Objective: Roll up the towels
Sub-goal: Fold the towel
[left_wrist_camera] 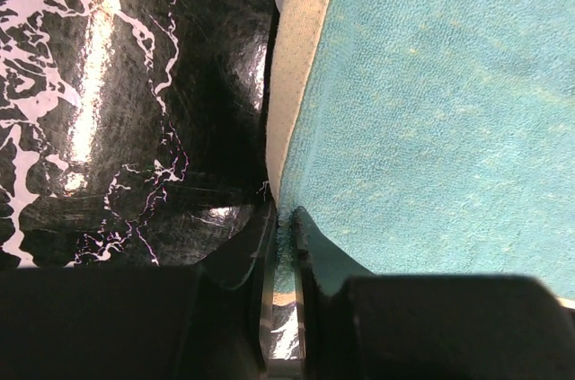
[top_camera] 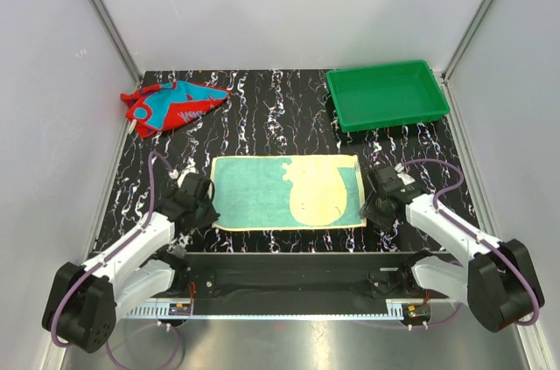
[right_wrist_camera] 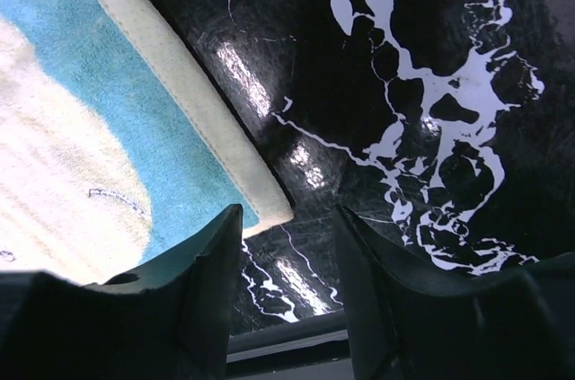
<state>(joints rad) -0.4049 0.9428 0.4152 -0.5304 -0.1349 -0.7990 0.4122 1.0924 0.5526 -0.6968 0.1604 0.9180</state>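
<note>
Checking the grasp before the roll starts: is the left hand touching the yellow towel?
Touching. The left wrist view shows the left hand with its fingers almost shut, pinching the edge of the yellow towel between them.

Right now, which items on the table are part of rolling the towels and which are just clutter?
Job: pale yellow and teal towel, flat, left gripper shut on its edge; red towel, crumpled at far left.
Lying about: green tray, far right.
</note>
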